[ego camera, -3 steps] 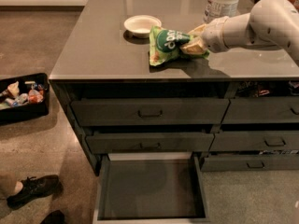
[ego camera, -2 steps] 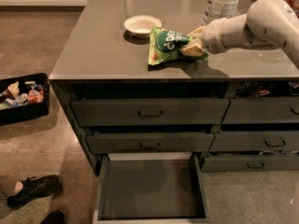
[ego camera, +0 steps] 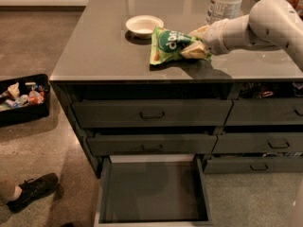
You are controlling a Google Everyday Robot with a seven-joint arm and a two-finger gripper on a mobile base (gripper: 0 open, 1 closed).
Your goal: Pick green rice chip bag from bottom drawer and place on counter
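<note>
The green rice chip bag [ego camera: 171, 44] lies on the grey counter [ego camera: 104, 51], near its middle, just right of a white bowl. My gripper [ego camera: 198, 41] reaches in from the right and its cream fingers [ego camera: 199, 31] open around the bag's right end. The bag rests on the counter surface. The bottom drawer [ego camera: 152, 195] is pulled out below, and its dark inside shows nothing in it.
A white bowl [ego camera: 144, 25] sits left of the bag. A white tub [ego camera: 227, 3] stands behind my arm. The upper drawers [ego camera: 151, 112] are closed. A black bin of snack packets [ego camera: 21, 98] is on the floor at left. A person's shoe [ego camera: 31, 190] is at lower left.
</note>
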